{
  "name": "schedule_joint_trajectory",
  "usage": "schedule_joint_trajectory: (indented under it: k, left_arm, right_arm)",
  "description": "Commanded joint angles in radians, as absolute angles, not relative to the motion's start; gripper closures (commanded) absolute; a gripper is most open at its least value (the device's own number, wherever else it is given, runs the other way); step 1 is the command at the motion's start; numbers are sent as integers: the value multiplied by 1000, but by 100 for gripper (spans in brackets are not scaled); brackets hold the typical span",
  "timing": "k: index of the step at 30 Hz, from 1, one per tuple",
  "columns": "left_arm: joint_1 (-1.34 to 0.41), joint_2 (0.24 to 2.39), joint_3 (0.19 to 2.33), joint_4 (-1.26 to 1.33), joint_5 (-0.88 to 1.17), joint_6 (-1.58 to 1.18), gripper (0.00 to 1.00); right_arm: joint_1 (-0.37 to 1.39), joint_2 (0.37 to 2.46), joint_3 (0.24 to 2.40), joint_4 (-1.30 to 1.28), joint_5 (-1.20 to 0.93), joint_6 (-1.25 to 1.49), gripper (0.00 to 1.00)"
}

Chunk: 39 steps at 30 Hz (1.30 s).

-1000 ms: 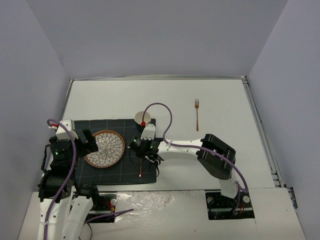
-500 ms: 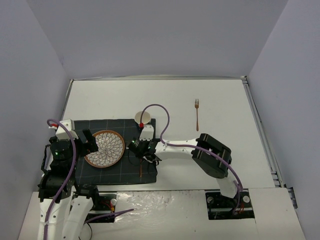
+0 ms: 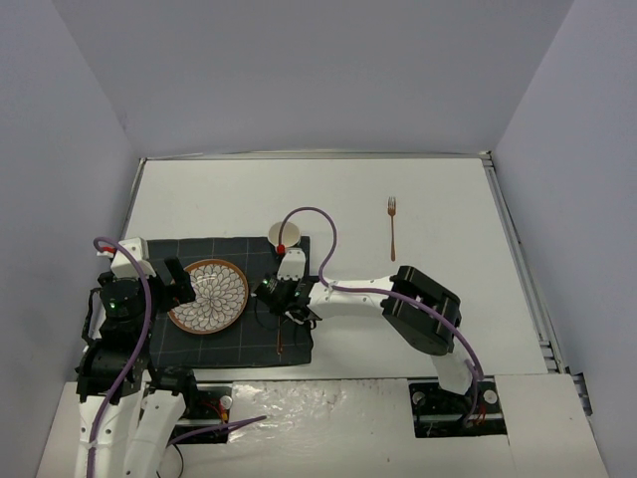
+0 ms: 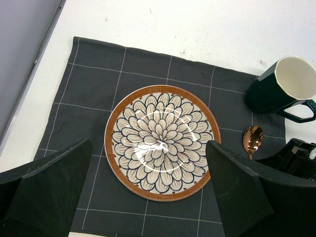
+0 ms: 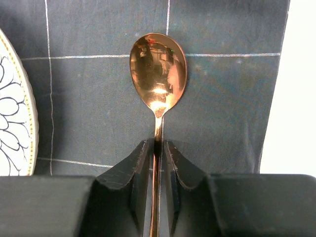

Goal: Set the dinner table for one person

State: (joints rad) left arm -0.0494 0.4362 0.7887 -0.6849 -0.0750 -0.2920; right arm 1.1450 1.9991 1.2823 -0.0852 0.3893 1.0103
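On the white dinner table lies a dark grid-lined placemat with a flower-patterned plate on it. A copper spoon lies flat on the mat right of the plate, bowl toward the mug. My right gripper straddles the spoon's handle, jaws slightly apart with a thin gap on each side. Wide open, my left gripper hovers over the plate, holding nothing. A copper fork lies alone on the table at the right.
The dark green mug stands at the placemat's far right corner, close to my right wrist. The mat's right edge runs just beside the spoon. Grey walls enclose the table on three sides.
The right arm shifted slightly left and lowered the spoon onto the mat. Its jaws have eased apart from the handle. The left arm has not moved.
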Motion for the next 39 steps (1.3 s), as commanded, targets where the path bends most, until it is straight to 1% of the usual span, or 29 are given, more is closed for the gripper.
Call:
schedule_joint_trajectory:
  k: [1,4,6,7,9,12,16,20,23,24,27,30,35,39]
  left_arm:
    - [-41,446,801,-646,-66,-293,3]
    - [-41,448,801,-646,-66,-293,3]
    - [-41,448,801,-649,-67,-293,3]
    - [-41,448,801,-647,-67,-293,3]
    - [-41,450,801,-647,-66,-293,3]
    - [-42,451,801,-646,-64,-294,3]
    - [-41,452,801,-644,-64,-293,3]
    - [-41,453,800,-642,-60,-293,3]
    - [-42,455,799,-640,-53,-291,3]
    - [-41,457,799,-639,-51,-291,3]
    - [-43,460,798,-638,-46,-290,3]
    - [-43,462,799,-636,-44,-290,3]
    - [-44,469,798,-639,-45,-288,3]
    - [-44,471,798,-639,-49,-288,3]
  right_arm:
    - [1140,1975,1316,-81,440,1003,77]
    - [1140,1950,1322,-83,434,982,68]
    - [1141,1913,1325,-84,427,952,63]
    - [1141,1913,1325,-84,426,951,63]
    - [1139,1839,1311,-92,438,908,53]
    - [1131,1743,1289,-98,441,837,42]
    - [1068,1631,1232,-98,365,712,27]
    - [971,1485,1162,-95,362,578,20]
    - [861,1390,1126,-92,365,489,19]
    - [805,1368,1117,-87,332,465,19]
    - [614,1318,1091,-41,191,397,19]
    - [434,1325,1061,50,19,349,19]
    - [164,1489,1099,156,-294,263,22]
    - [75,1669,1194,177,-418,173,23]
